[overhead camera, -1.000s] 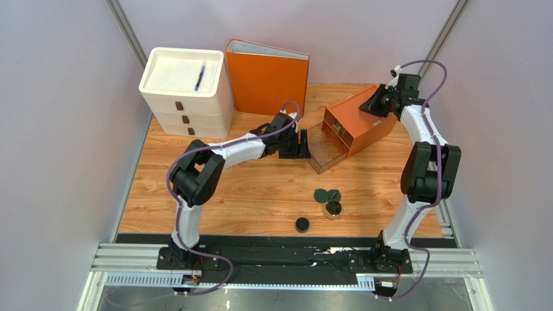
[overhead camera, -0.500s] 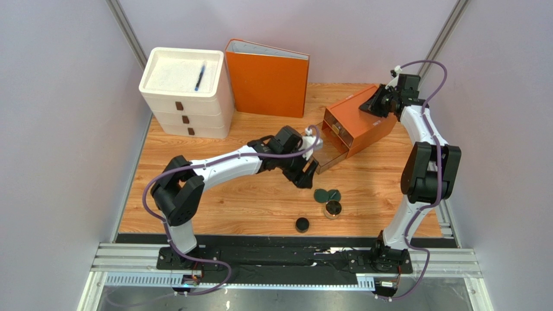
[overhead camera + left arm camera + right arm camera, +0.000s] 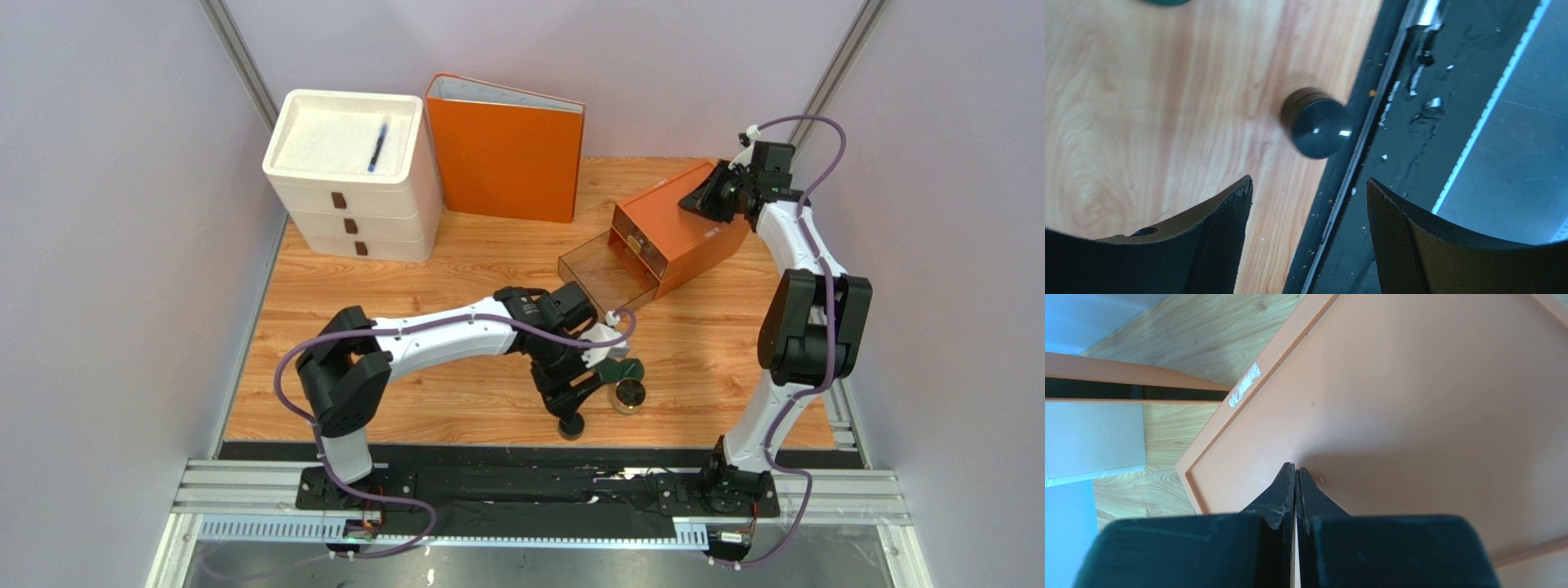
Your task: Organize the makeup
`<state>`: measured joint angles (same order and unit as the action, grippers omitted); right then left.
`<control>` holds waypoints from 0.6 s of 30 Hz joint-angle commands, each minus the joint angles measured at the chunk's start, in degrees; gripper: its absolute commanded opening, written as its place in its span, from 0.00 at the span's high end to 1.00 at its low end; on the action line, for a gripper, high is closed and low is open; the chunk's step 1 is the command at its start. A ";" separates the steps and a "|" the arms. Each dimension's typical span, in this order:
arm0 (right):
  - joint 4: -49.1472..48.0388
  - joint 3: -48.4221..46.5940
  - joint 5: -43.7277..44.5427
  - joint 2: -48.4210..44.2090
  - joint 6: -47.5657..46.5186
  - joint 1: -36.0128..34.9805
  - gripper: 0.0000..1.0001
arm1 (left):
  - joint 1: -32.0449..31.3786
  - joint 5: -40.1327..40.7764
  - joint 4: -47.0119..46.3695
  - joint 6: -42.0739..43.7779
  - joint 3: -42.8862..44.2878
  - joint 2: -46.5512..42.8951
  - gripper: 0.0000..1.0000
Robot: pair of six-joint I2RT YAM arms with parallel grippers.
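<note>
The left fingers hang spread wide and empty over the black round pot. The pot sits at the near edge of the counter, close to the gold-rimmed jar and the green compact. Far right, the right fingers are pinched tight together, holding nothing, their tips against the top of the orange box.

My left arm has swung away from the open drawer of the orange box and come down toward the near edge of the worktop. My left jaws were at the drawer's side a second ago. Now they hang wide apart over the black round pot, which lies just ahead of them, in line with the gap and untouched. The dark green compact is now partly hidden under that arm.
</note>
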<state>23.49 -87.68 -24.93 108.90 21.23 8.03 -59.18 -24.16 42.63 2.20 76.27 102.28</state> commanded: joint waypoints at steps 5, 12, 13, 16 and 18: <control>17.47 7.00 5.68 7.20 -2.51 -0.91 1.00 | -7.44 -0.97 6.06 5.10 8.10 6.70 0.27; 17.30 7.35 5.42 7.20 -2.43 -0.91 1.00 | -8.15 5.07 5.44 5.36 8.19 9.87 0.28; 17.21 7.35 5.42 7.20 -2.43 -0.91 1.00 | -8.15 5.96 5.27 5.45 8.19 10.13 0.28; 17.21 7.35 5.42 7.11 -2.34 -0.91 1.00 | -8.15 8.34 5.01 5.97 8.81 10.48 0.28; 17.30 7.35 5.33 7.20 -2.43 -0.91 1.00 | -8.15 8.60 5.00 6.41 9.33 11.53 0.28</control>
<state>22.59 -86.98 -25.12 108.60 21.43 8.08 -67.46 -19.51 47.51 6.11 84.07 111.20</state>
